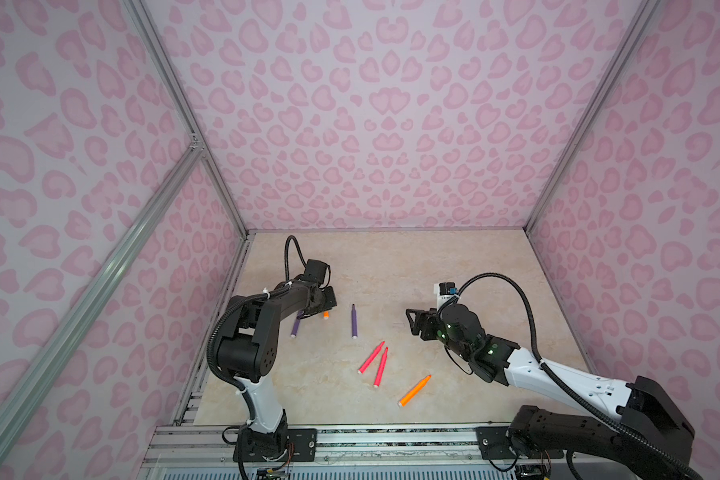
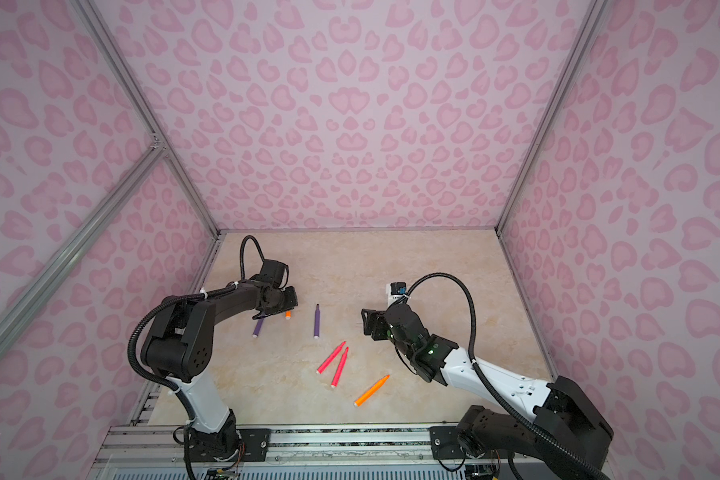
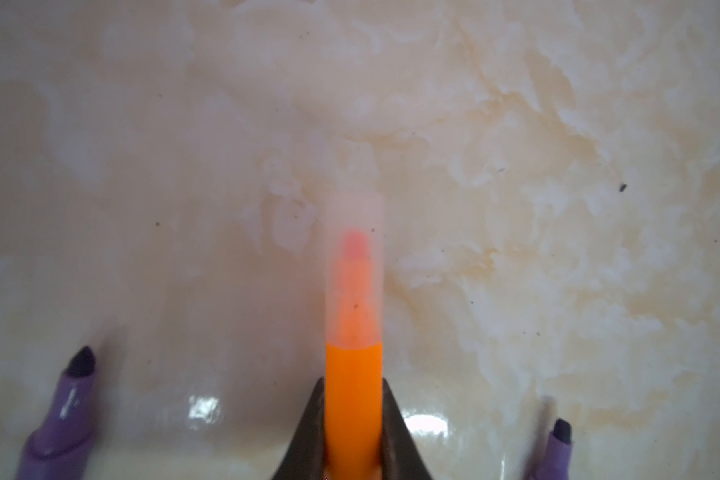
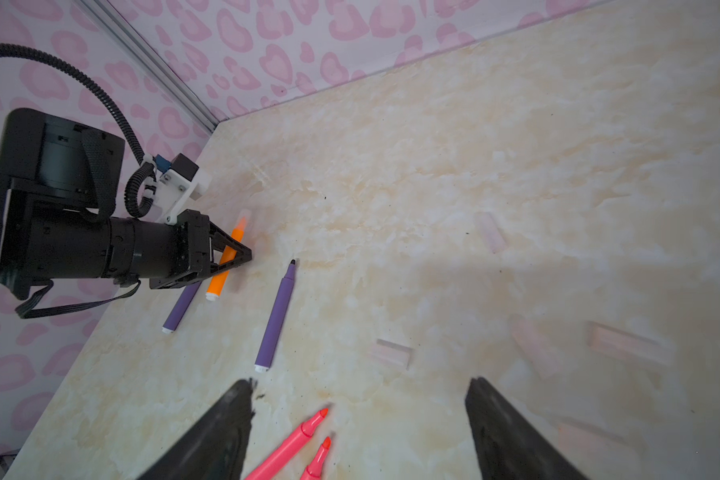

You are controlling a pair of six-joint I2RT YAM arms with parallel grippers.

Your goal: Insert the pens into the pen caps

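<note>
My left gripper (image 3: 353,388) is shut on an orange pen (image 3: 353,399) held low over the table. A clear pen cap (image 3: 354,232) sits over that pen's tip. Two purple pens (image 1: 354,322) (image 1: 295,328) lie beside it, one partly under the left arm. Two pink-red pens (image 1: 371,357) (image 1: 380,368) and a second orange pen (image 1: 414,390) lie nearer the front. My right gripper (image 4: 360,382) hovers open and empty above the pink-red pens' tips. Several loose clear caps (image 4: 391,353) (image 4: 491,232) (image 4: 624,343) lie faintly on the marble beyond it.
The marble tabletop (image 1: 391,266) is walled in by pink patterned panels on three sides. An aluminium rail (image 1: 350,436) with both arm bases runs along the front edge. The left arm's elbow (image 1: 250,332) stands over the table's left side.
</note>
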